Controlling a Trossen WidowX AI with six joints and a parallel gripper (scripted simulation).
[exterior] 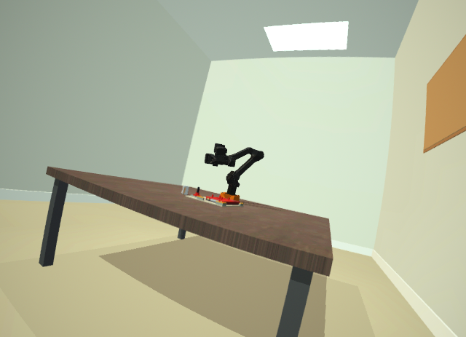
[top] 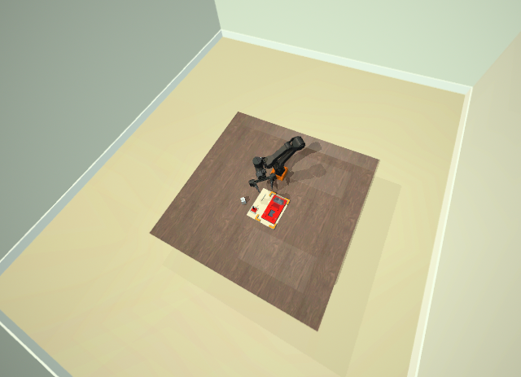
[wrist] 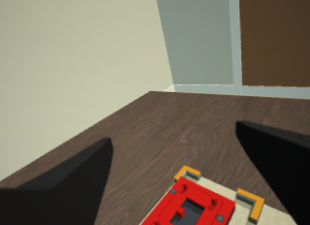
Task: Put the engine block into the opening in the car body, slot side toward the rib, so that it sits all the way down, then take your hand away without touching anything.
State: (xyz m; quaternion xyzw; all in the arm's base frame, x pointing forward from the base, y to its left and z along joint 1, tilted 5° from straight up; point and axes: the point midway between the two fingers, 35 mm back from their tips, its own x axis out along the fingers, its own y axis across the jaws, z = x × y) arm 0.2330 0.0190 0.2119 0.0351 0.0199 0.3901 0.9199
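The engine block [top: 242, 199] [exterior: 185, 190] is a small pale grey-white piece. It stands on the table beside the cream base plate, outside the car body; its slot side is too small to make out. The red car body [top: 278, 208] [wrist: 206, 195] lies on the plate between orange corner brackets. Its dark opening [top: 271, 213] [wrist: 193, 214] shows empty, with a small red rib at its edge in the wrist view. My gripper [top: 264, 188] [wrist: 172, 136] is open with nothing between its fingers. It hangs above the table, near the arm-side end of the plate. The block is not in the wrist view.
The cream plate [top: 252, 214] also carries a small red piece with an upright black peg [exterior: 198, 189], near the engine block. Orange brackets [wrist: 257, 205] stand up at the car body's corners. The orange arm base [top: 281, 173] [exterior: 229, 196] is close behind the plate.
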